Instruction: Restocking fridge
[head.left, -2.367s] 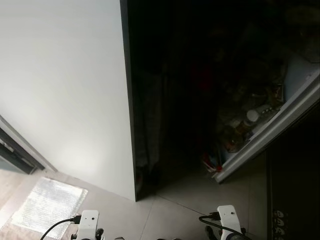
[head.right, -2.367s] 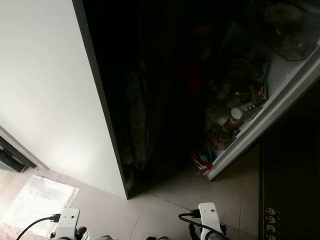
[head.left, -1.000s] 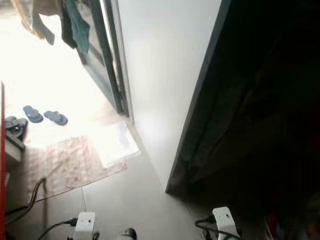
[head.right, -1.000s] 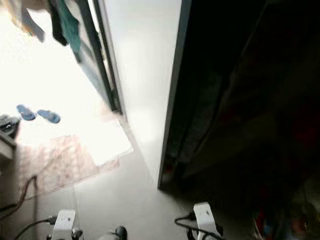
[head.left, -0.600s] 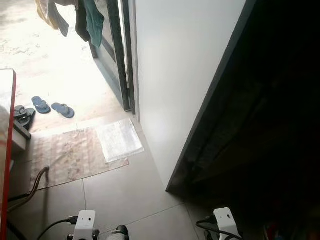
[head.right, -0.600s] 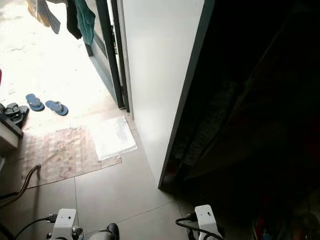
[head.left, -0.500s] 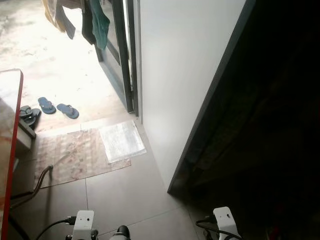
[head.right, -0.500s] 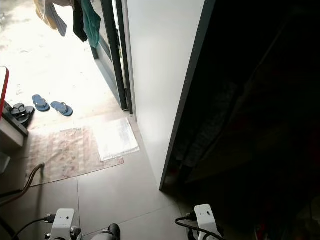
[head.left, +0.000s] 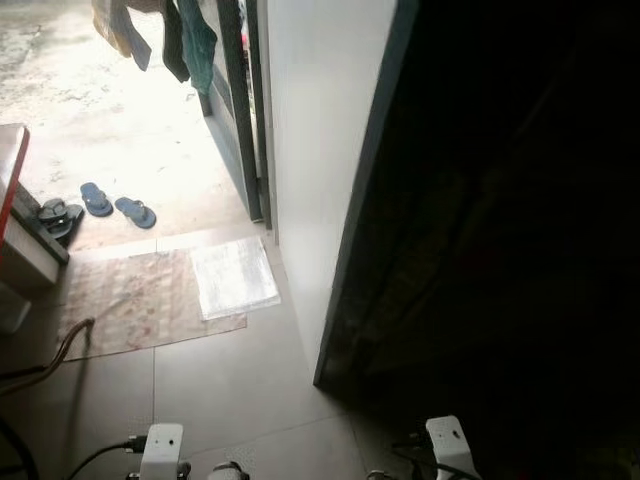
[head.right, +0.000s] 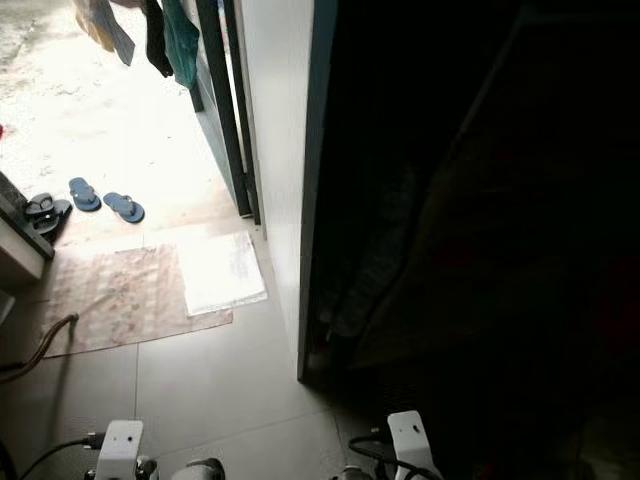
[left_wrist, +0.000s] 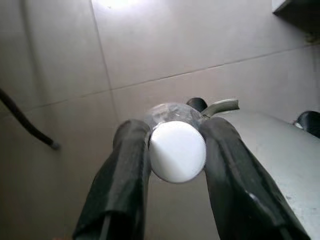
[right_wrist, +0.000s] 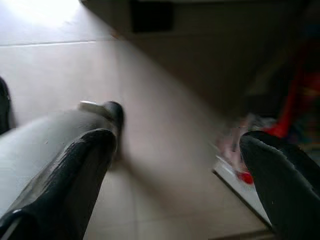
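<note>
1. Pale tiled floor (head.left: 230, 385), sunlit toward the open doorway.
2. A patterned mat (head.left: 135, 305) lies on the tiles by the doorway, with a white cloth (head.left: 234, 279) over its corner nearest the wall.
3. A pair of blue flip-flops (head.left: 118, 205) sits on the bright ground outside, beyond the mat.
4. Dark sandals (head.left: 58, 215) lie just beside a low step (head.left: 30, 260) at the left edge.
5. A dark door frame (head.left: 238, 110) stands upright beside a white wall (head.left: 315, 140).
6. Clothes (head.left: 160, 35) hang at the top, near the frame.
7. A hose (head.left: 60, 350) curves across the floor by the mat.
</note>
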